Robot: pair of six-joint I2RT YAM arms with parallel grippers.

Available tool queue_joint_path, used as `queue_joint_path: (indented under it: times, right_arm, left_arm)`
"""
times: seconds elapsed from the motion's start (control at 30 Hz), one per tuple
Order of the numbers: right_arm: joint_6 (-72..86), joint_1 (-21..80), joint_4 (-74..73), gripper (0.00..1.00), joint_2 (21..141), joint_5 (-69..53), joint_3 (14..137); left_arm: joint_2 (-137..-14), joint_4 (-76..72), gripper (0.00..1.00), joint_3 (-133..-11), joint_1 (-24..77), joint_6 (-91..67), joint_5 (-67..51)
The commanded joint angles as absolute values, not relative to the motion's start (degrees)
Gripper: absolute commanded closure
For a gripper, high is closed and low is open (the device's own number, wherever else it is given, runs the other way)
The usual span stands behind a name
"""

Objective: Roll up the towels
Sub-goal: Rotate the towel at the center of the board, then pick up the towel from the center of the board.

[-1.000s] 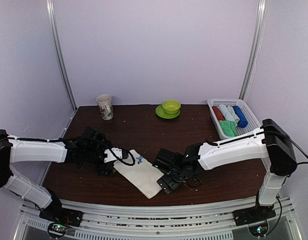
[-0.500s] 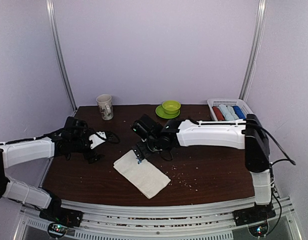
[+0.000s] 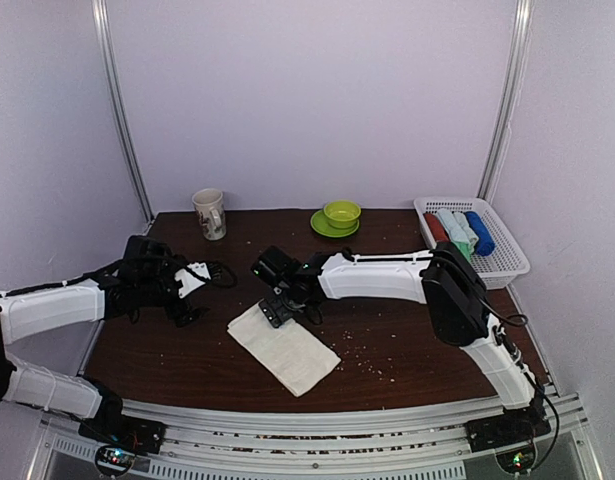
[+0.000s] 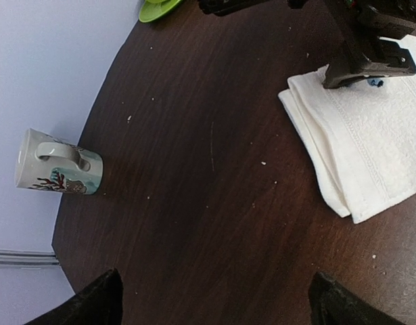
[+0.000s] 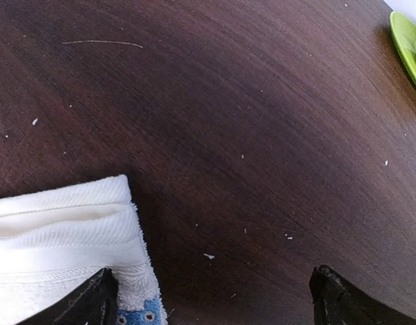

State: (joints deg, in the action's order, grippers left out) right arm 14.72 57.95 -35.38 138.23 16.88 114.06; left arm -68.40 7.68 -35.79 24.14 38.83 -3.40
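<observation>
Towel, cream and folded, lies on the bench well apart from the mug. The right gripper, jaws apart at its mug-side corner, may pinch only the top layer and unfold it. The left gripper, also spread, hangs nearer the mug.

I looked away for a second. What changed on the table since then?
The right gripper swung from the cream towel's near-right side to its far corner. The left gripper pulled back leftward from it. Both are open and hold nothing. The towel, mug and basket stayed put.
</observation>
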Motion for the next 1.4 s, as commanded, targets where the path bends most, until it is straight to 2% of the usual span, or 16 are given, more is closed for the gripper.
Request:
queue_joint_path:
  times: [0.0, 0.3, 0.53, 0.77, 0.9, 1.1, 1.37]
  right_arm:
    - [15.0, 56.5, -38.2, 0.0, 139.4, 21.8, 113.1]
    - [17.1, 49.5, -35.7, 0.0, 136.0, 25.7, 103.7]
    - [17.1, 47.5, -34.9, 0.0, 130.5, 27.4, 100.6]
    - [16.6, 45.5, -37.6, 0.0, 128.8, 29.8, 101.9]
    - [14.9, 45.5, -34.7, 0.0, 123.1, 30.1, 99.3]
    - [8.4, 45.6, -22.8, 0.0, 108.3, 29.1, 85.8]
    - [-1.0, 46.1, -1.1, 0.0, 87.2, 21.1, 57.8]
  left_arm:
    - [-67.8, 5.2, 0.02, -35.8, 23.7, 38.1, -3.4]
    - [-71.6, 5.7, 0.02, -39.3, 23.7, 41.5, -4.3]
    - [-65.8, -9.9, 0.02, -34.0, 23.7, 45.0, -5.5]
    - [-72.7, -5.3, 0.02, -43.5, 23.7, 38.3, -5.1]
    - [-78.2, 1.8, 0.02, -49.2, 23.7, 37.3, -9.1]
    - [-71.9, -2.7, 0.02, -44.2, 24.0, 41.6, -21.8]
    - [-67.9, -8.9, 0.02, -32.5, 33.5, 55.6, -26.5]
